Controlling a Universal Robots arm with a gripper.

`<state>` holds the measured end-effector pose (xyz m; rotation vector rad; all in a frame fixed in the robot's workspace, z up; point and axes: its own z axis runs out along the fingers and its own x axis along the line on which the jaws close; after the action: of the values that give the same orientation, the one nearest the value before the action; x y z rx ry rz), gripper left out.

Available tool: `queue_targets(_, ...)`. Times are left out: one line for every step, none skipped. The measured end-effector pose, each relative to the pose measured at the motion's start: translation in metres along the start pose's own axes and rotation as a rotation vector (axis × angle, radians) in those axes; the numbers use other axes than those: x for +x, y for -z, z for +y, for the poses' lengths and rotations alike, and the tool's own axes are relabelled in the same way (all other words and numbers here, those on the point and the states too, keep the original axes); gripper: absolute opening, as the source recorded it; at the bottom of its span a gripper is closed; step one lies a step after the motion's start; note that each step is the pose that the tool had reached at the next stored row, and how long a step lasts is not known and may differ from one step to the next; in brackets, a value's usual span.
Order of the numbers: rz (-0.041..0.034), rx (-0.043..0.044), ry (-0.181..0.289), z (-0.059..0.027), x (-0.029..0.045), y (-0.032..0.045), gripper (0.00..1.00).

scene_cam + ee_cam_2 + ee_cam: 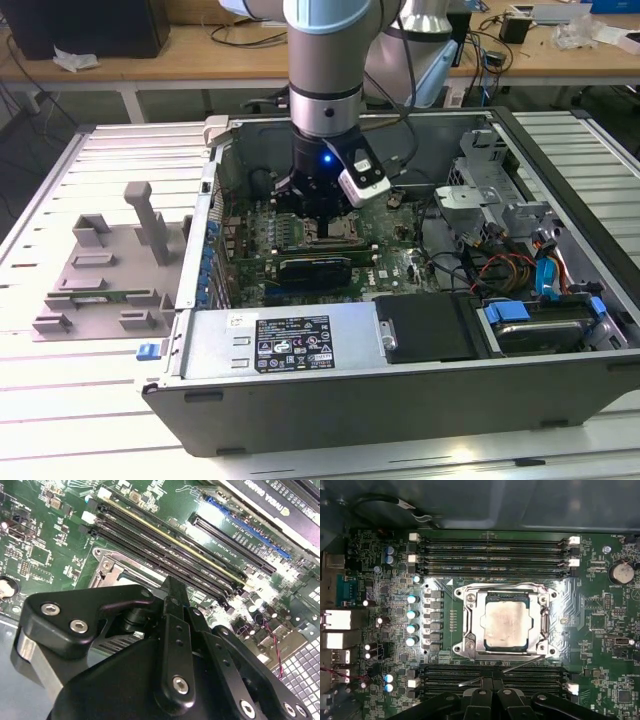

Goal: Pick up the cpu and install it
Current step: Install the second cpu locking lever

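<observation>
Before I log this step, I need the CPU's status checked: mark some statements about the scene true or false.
1. The cpu lies inside the socket frame. True.
2. The tool hangs above the grey fixture tray. False: it is inside the open computer case, over the motherboard.
3. The memory slots beside the socket hold sticks. False: they look empty.
4. A coin cell battery sits on the motherboard. True.

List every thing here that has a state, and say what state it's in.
cpu: lying flat in the socket.
socket: metal frame around the cpu; whether it is latched, cannot tell.
gripper: above the socket, holding nothing.
computer case: side open, motherboard exposed.
memory slots: empty.
grey fixture: on the table beside the case.
</observation>
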<state>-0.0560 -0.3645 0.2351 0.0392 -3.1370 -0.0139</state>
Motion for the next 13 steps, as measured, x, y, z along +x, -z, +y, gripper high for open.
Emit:
queue_targets(0.0000,0.0000,0.000,0.0000,0.0009,-0.0007,0.11)
queue_targets(0.0001,0.0000,0.000,0.0000,0.0014,-0.0013,0.11)
queue_targets(0.0000,-0.0001,0.000,0.0000,0.0021,-0.0019,0.11)
queue_targets(0.0000,-0.0001,0.000,0.0000,0.0022,-0.0022,0.11)
queue_targets(0.0001,-0.0001,0.000,0.0000,0.0024,-0.0025,0.11)
queue_targets(0.0000,-0.0002,0.000,0.0000,0.0026,-0.0031,0.11)
queue_targets(0.0000,-0.0002,0.000,0.0001,0.0031,-0.0037,0.11)
queue_targets(0.0000,-0.0001,0.000,0.0000,0.0035,-0.0041,0.11)
queue_targets(0.0001,0.0000,0.000,0.0000,0.0047,-0.0049,0.11)
queue_targets(0.0001,0.0000,0.000,-0.0001,0.0059,-0.0056,0.11)
queue_targets(-0.0001,-0.0003,0.000,-0.0001,0.0072,-0.0066,0.11)
queue_targets(0.0000,-0.0004,0.000,-0.0001,0.0081,-0.0072,0.11)
queue_targets(0.0000,-0.0007,0.000,-0.0002,0.0090,-0.0080,0.11)
